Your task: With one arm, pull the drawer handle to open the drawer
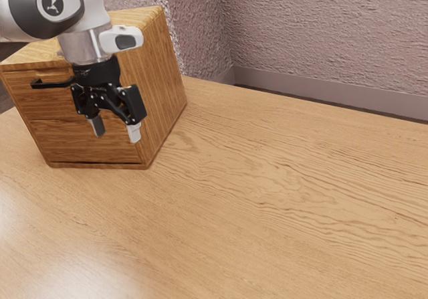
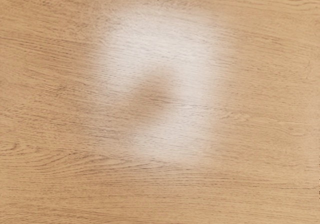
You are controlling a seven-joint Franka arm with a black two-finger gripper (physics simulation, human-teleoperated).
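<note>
A wooden drawer cabinet [image 1: 150, 78] stands at the exterior view's left on the table. Its upper drawer front [image 1: 47, 98] carries a black bar handle [image 1: 50, 83] that sticks out toward the exterior view's left. My gripper [image 1: 116, 132] hangs in front of the cabinet, fingers pointing down and apart, with nothing between them. It sits to the right of the handle and a little below it, not touching it. The arm's white wrist [image 1: 90, 41] covers part of the cabinet's top. The wrist view looks straight down on bare tabletop [image 2: 160, 184] with a pale glare patch [image 2: 165, 83].
A lower drawer front [image 1: 80, 142] lies beneath the upper one. The wooden table [image 1: 281, 205] stretches wide toward the exterior view's right and front. A rough plaster wall [image 1: 321, 25] with a baseboard closes the back.
</note>
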